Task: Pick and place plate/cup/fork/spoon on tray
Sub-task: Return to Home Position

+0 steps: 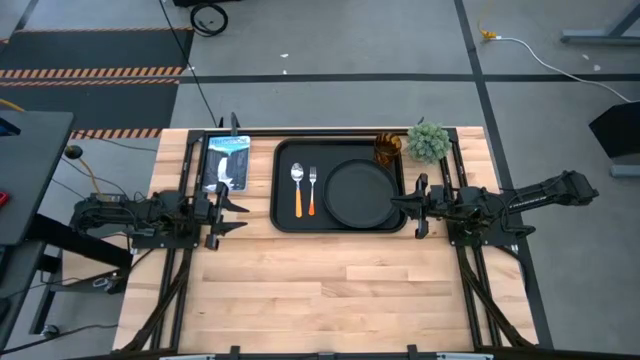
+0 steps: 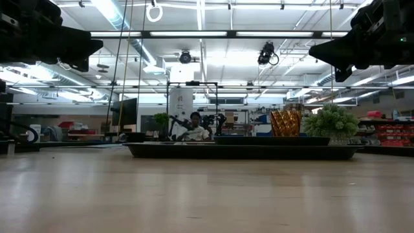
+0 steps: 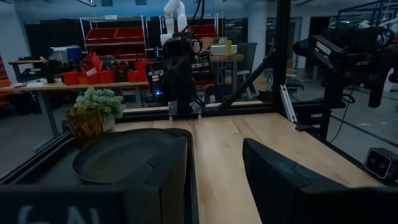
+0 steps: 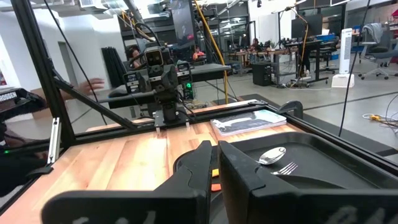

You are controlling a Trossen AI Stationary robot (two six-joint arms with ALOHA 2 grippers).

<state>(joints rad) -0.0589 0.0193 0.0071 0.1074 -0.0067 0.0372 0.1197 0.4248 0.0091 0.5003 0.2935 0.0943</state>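
Note:
The black tray lies at the table's middle far side. On it lie the spoon and the fork, side by side at its left. The round black plate lies flat at its right and also shows in the left wrist view. The amber cup stands upright at the tray's far right corner; I cannot tell whether it is inside the rim. My left gripper hovers left of the tray, open and empty. My right gripper hovers at the tray's right edge, shut and empty.
A small green plant stands just right of the cup. A blue and white packet lies left of the tray. Black frame rails run along the table's left and right sides. Bare wood stretches from the tray to the near edge.

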